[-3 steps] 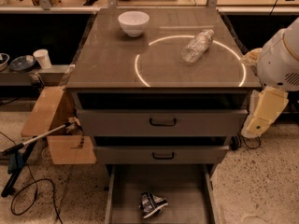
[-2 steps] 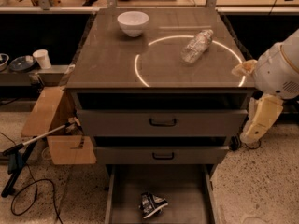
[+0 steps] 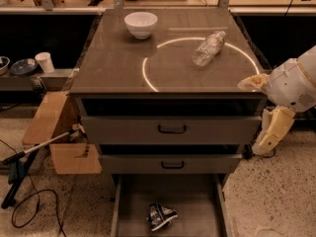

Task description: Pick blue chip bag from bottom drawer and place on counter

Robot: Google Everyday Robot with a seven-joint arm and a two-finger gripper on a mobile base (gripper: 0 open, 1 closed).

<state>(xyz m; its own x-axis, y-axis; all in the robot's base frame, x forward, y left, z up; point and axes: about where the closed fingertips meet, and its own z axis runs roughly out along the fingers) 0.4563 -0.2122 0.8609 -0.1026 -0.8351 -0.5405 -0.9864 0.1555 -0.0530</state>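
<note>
Here, the gripper (image 3: 265,143) hangs beside the counter (image 3: 116,63), over speckled floor (image 3: 276,196).

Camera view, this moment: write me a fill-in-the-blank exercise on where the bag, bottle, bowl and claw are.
1. The blue chip bag lies in the bottom drawer, which stands ___.
2. On the counter, the plastic bottle lies on its ___.
3. The white bowl stands ___ the glowing circle.
4. The claw hangs to the ___ of the upper drawers.
Missing words: open; side; outside; right.
</note>
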